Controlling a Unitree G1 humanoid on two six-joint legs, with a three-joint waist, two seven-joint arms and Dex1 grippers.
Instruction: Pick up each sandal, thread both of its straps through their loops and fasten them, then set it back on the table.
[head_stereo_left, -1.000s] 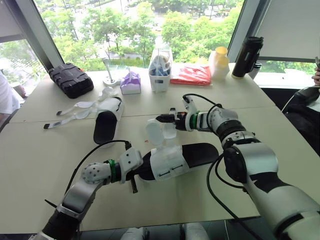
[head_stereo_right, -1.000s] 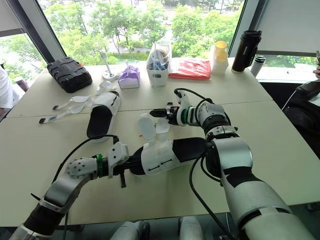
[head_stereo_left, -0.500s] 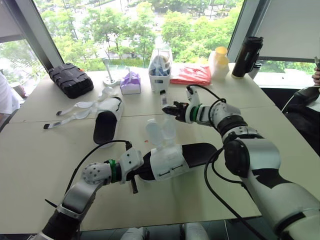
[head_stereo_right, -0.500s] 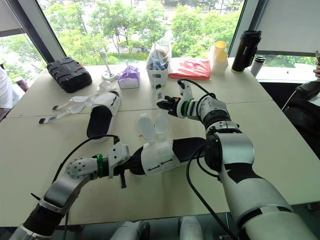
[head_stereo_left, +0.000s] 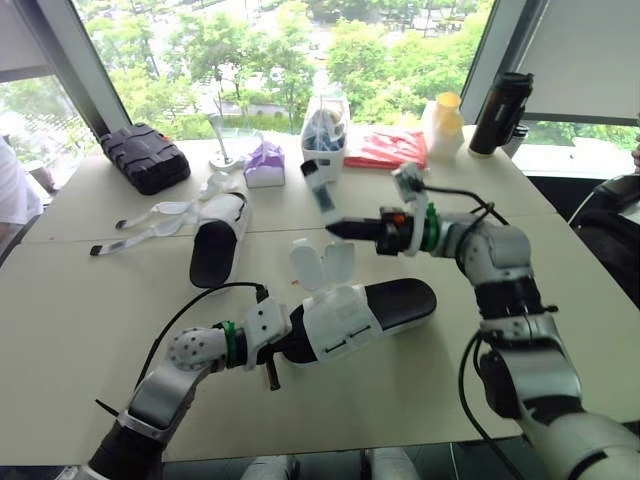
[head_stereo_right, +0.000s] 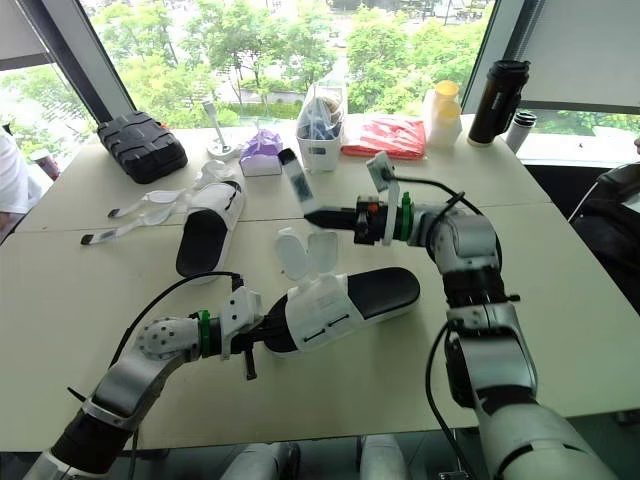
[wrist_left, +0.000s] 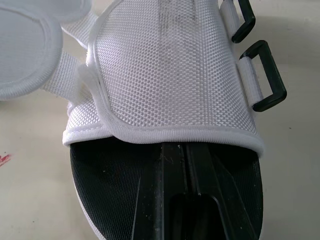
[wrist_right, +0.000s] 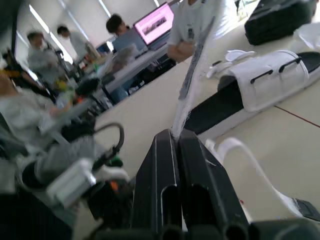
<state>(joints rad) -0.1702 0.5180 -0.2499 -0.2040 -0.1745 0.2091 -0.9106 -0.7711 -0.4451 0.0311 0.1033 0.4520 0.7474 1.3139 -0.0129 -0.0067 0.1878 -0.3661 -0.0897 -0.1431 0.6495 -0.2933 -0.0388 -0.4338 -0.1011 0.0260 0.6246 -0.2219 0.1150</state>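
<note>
Looking at the near sandal (head_stereo_left: 350, 315) lying mid-tabletop, a bit toward the near edge, with the left hand (head_stereo_left: 272, 338) shoved into its open end under the white mesh upper. Can't tell from any angle whether clamped or loose in there. Got the right hand (head_stereo_left: 335, 228) pinched tight on a strap (head_stereo_left: 320, 192), held in the air just above the sandal, dark tip sticking up past the grip. Guessing light as anything: foamy sole, soft webbing, nothing fragile or slippery. Probably stiff enough in the sole to steady from one end without sagging, but expect the strap to flop and twist, so better to pinch close to the tip when steering it into the loops (wrist_left: 262, 75). Worth checking the left wrist view for those: two black loops on the side of the upper, both empty, versus just thin dark lines from the head views. Getting the pinch itself close up in the right wrist view, plus people at desks way behind. Going to the head views for layout: other sandal (head_stereo_left: 218, 240) toward the far left corner of the tabletop, straps trailing out unfastened.
</note>
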